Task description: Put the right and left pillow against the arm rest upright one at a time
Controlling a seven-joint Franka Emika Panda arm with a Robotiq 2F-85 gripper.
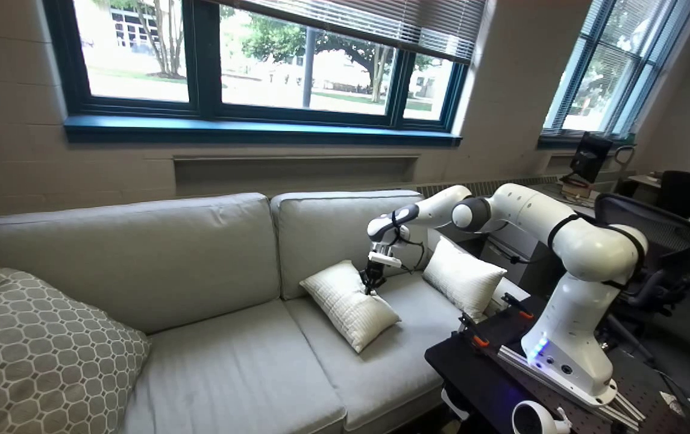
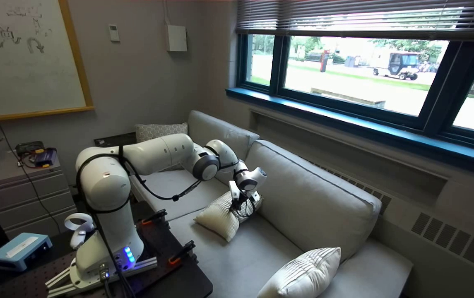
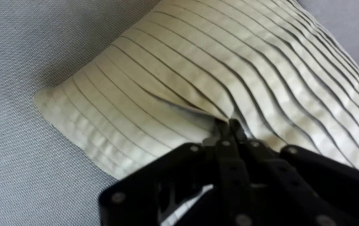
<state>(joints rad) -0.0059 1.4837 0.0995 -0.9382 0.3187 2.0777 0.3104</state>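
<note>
Two cream-white pleated pillows are on the pale sofa. The left pillow (image 1: pixel 345 307) lies on the seat with its rear corner near the back cushion. My gripper (image 1: pixel 370 290) comes down on it from above. In the wrist view, the fingertips of the gripper (image 3: pixel 228 122) are pressed together on a pinched fold of the left pillow (image 3: pixel 173 72), and the pleats run in toward them. The right pillow (image 1: pixel 462 274) stands tilted against the arm rest (image 2: pixel 386 265), visible in both exterior views. Part of the left pillow is hidden behind the gripper in an exterior view.
Back cushions (image 1: pixel 345 226) rise behind the seat. A larger grey patterned cushion (image 1: pixel 49 355) sits at the sofa's far end. The robot's black table (image 2: pixel 174 265) with orange-tipped clamps (image 2: pixel 181 254) borders the seat's front. A window sill (image 1: pixel 260 132) runs above the sofa.
</note>
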